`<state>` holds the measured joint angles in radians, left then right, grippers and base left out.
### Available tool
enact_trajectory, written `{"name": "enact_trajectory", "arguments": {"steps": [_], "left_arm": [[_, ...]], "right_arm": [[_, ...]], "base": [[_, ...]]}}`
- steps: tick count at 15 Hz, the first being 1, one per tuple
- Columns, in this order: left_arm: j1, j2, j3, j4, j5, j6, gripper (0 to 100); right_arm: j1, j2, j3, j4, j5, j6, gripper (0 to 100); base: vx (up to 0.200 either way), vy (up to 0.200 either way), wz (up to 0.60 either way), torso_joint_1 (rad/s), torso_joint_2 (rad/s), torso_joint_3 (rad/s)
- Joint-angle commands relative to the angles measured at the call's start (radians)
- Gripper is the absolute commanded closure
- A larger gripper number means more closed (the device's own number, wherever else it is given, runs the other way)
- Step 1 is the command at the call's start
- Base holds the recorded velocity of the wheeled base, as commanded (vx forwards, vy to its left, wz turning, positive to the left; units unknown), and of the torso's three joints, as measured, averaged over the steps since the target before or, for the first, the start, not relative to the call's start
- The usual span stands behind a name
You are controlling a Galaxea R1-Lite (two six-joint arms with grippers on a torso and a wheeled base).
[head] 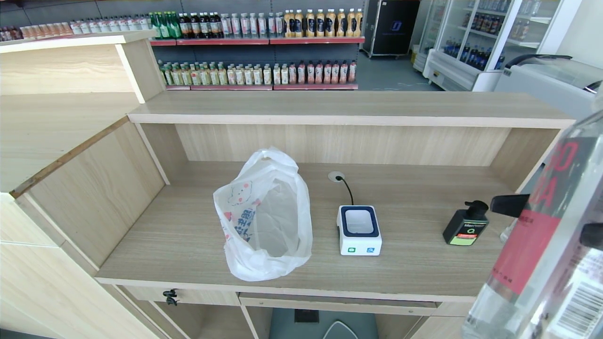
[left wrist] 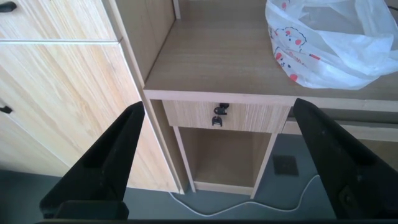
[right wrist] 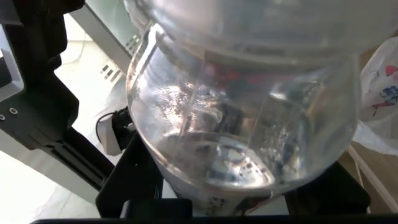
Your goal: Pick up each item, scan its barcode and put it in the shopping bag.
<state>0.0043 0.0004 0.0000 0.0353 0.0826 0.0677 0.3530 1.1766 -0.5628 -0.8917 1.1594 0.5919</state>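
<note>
We see the right gripper [head: 550, 220] clamped on the clear red-labelled bottle [head: 532, 245], held up at the right, off the counter [head: 414, 263] and tilted. Its barcode [head: 582, 306] faces the head camera, not the scanner [head: 359, 230], so we judge scanning is not yet done. The shopping bag [head: 266, 221] stands open just left of the scanner, ready to load. The left gripper [left wrist: 214, 186] hangs spread wide, empty, low by the drawer [left wrist: 224, 115]. A pump bottle [head: 466, 225] sits on the counter.

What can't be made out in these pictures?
Head view: the clear bottle is cut off at both ends by the right and bottom edges.
Head view: its barcode runs off the right edge.
Head view: the bottom of the shopping bag is hidden by its own front wall.
Head view: the print on the pump bottle is too small to read.
</note>
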Motion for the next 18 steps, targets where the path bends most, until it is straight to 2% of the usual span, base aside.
{"name": "enact_trajectory", "arguments": {"steps": [1,8,10,12,14,15,16,18], "left_arm": [[0.000,0.001,0.000,0.000,0.000,0.000,0],[0.000,0.000,0.000,0.000,0.000,0.000,0],[0.000,0.001,0.000,0.000,0.000,0.001,0],[0.000,0.000,0.000,0.000,0.000,0.001,0],[0.000,0.001,0.000,0.000,0.000,0.000,0],[0.000,0.000,0.000,0.000,0.000,0.000,0],[0.000,0.001,0.000,0.000,0.000,0.001,0],[0.000,0.000,0.000,0.000,0.000,0.000,0]], "right_arm": [[-0.009,-0.002,0.000,0.017,0.000,-0.018,100],[-0.083,-0.002,-0.009,0.022,0.000,-0.026,100],[-0.181,0.025,-0.017,0.028,-0.015,-0.063,100],[-0.358,0.103,-0.023,0.028,-0.015,-0.222,100],[-0.470,0.152,-0.022,0.033,-0.035,-0.327,100],[-0.509,0.183,-0.032,0.082,-0.187,-0.405,100],[-0.509,0.190,-0.054,0.119,-0.271,-0.431,100],[-0.460,0.181,-0.100,0.304,-0.704,-0.566,100]], "base": [[0.000,0.000,0.00,0.000,0.00,0.000],[0.000,0.000,0.00,0.000,0.00,0.000],[0.000,0.000,0.00,0.000,0.00,0.000],[0.000,0.000,0.00,0.000,0.00,0.000],[0.000,0.000,0.00,0.000,0.00,0.000],[0.000,0.000,0.00,0.000,0.00,0.000],[0.000,0.000,0.00,0.000,0.00,0.000],[0.000,0.000,0.00,0.000,0.00,0.000]]}}
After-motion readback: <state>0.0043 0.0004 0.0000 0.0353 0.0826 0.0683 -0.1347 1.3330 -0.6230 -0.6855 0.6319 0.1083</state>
